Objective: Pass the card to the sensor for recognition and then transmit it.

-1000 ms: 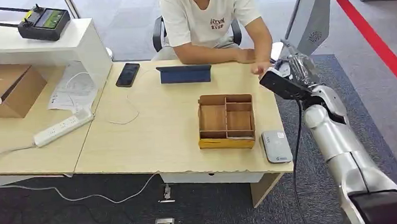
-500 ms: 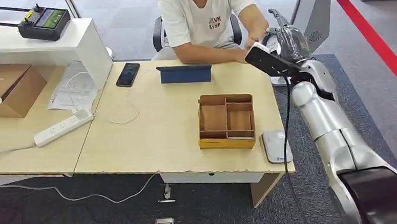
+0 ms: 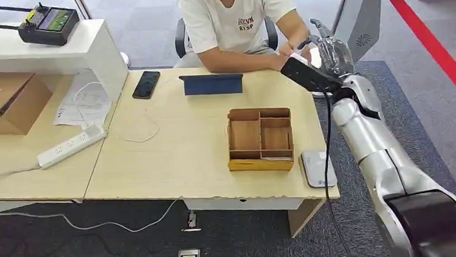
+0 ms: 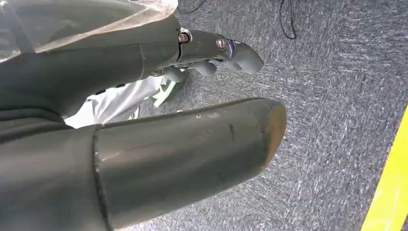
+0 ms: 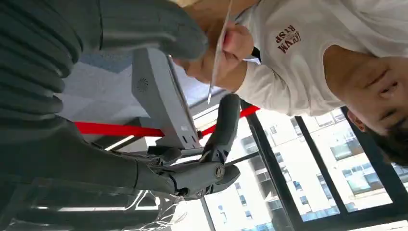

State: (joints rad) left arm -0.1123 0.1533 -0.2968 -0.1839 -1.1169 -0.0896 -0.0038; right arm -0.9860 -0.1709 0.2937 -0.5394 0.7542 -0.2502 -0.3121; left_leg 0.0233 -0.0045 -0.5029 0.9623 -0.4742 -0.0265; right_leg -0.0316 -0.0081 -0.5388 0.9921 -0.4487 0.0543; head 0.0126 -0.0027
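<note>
Right hand (image 3: 329, 51) raised at the table's (image 3: 185, 148) far right corner, fingers partly curled, card (image 5: 219, 53) edge-on in the person's hand (image 5: 236, 42) between thumb and fingers, sensor (image 3: 317, 168) near right, left hand (image 4: 144, 110) hanging over carpet, empty

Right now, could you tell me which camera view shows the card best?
The right wrist view: the card appears edge-on, pinched in the person's hand beside the robot hand. In the head view it is too small to make out; the left wrist view faces carpet.
</note>
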